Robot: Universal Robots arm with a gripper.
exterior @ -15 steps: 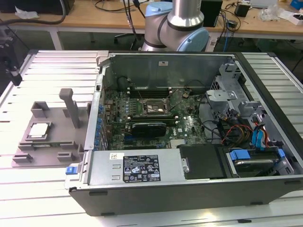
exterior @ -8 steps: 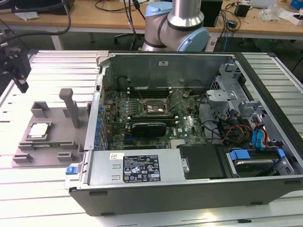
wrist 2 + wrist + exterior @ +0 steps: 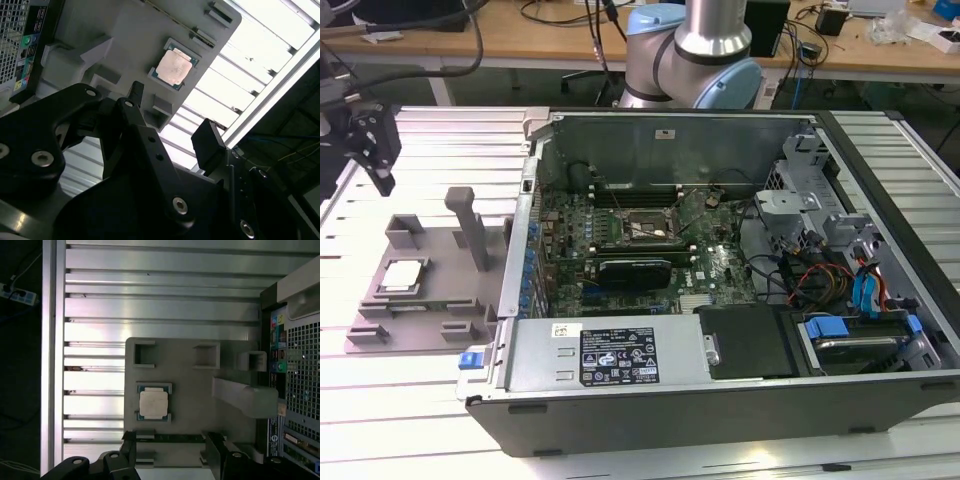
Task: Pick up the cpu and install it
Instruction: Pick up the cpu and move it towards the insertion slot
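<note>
exterior view: gripper hangs well apart from the cpu, which sits in the tray beside the computer case | second wrist view: jaws spread, empty | first wrist view: cpu untouched | step: approach for pickup; likely needs centring over the chip

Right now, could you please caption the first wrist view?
Open gripper near the cpu, which rests in its grey tray.

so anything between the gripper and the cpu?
No loose item: in the first wrist view the open gripper hangs apart from the cpu, with only bare grey tray between.
</note>
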